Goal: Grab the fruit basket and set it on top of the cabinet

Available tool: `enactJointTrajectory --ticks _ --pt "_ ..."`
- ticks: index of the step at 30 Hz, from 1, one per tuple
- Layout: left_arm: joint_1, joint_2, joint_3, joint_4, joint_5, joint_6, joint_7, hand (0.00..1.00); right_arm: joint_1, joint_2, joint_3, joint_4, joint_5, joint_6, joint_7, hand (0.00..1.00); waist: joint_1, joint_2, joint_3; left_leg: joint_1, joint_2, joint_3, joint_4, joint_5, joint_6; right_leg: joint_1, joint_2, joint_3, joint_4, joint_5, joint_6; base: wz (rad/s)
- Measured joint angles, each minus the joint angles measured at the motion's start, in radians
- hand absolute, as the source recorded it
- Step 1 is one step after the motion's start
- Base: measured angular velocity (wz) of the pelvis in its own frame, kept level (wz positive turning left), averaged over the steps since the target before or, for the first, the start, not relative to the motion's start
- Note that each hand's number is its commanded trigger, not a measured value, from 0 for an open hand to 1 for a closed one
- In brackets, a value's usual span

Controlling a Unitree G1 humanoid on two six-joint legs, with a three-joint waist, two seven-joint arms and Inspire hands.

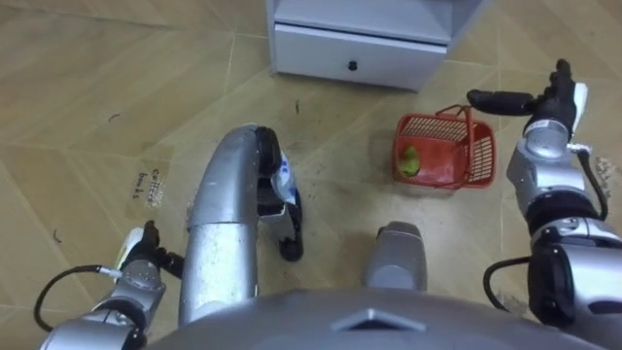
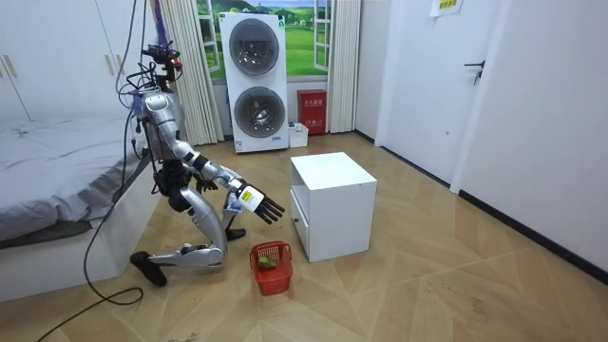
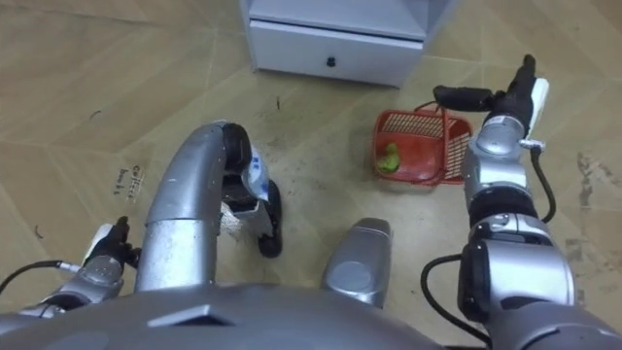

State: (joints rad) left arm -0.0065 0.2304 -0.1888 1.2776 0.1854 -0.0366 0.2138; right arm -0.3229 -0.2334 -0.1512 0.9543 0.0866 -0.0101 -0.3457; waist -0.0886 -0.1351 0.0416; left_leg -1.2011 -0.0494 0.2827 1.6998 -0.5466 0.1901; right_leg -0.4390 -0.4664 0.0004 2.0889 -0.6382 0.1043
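The red fruit basket (image 1: 428,124) sits on the floor (image 1: 97,97) just in front of the white cabinet (image 1: 360,53), holding 1 green fruit (image 1: 411,162). It looks like light, stiff plastic mesh, and its handle (image 1: 486,146) seems the best hold. The right hand (image 1: 540,101) hovers beside it, fingers straight. The left hand (image 1: 146,255) hangs well away from the cabinet, and it is open. No label is readable.

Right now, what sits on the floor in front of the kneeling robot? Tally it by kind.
Red plastic mesh basket: 1
Round green fruit inside it: 1
White cabinet with one drawer: 1
Total: 3
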Motion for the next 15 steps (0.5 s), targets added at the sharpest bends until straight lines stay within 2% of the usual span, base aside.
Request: enactJointTrajectory --ticks 5,8,10,12,15 --pt "0.037 -0.003 -0.048 0.0 0.001 -0.008 -0.001 0.0 0.0 -0.004 0.005 -0.018 -0.005 0.013 0.001 0.0 -0.002 -0.003 -0.0029 -0.009 0.006 0.0 0.006 0.001 -0.003 -0.022 -0.004 0.016 0.032 0.0 0.0 -0.04" --pt "0.064 -0.004 -0.053 0.008 0.0 -0.008 -0.006 0.0 0.0 -0.005 0.011 -0.031 -0.006 0.013 0.022 0.0 -0.004 -0.01 -0.0097 -0.008 0.006 -0.002 0.017 0.005 -0.009 -0.023 -0.005 0.022 0.053 -0.001 -0.001 -0.05" --pt "0.077 -0.004 -0.061 0.009 -0.002 -0.008 -0.009 0.0 0.0 -0.005 0.016 -0.038 -0.005 0.013 0.027 0.0 -0.002 -0.013 -0.011 -0.011 0.008 -0.01 0.033 0.004 -0.029 -0.021 0.0 0.023 0.067 -0.001 -0.002 -0.05" --pt "0.096 -0.005 -0.065 0.016 -0.008 -0.008 -0.018 0.0 0.0 -0.007 0.032 -0.042 -0.005 0.013 0.04 0.0 0.008 -0.013 -0.0109 -0.012 0.029 -0.019 0.058 -0.009 -0.042 -0.019 0.028 0.032 0.085 -0.005 -0.009 -0.14" --pt "0.098 -0.004 -0.071 0.019 -0.008 -0.008 -0.034 0.0 0.0 -0.025 0.065 -0.027 -0.005 0.006 0.046 0.0 0.012 -0.016 -0.0094 -0.021 0.036 -0.022 0.091 -0.028 -0.069 -0.011 0.05 0.049 0.126 -0.019 -0.023 -0.02"
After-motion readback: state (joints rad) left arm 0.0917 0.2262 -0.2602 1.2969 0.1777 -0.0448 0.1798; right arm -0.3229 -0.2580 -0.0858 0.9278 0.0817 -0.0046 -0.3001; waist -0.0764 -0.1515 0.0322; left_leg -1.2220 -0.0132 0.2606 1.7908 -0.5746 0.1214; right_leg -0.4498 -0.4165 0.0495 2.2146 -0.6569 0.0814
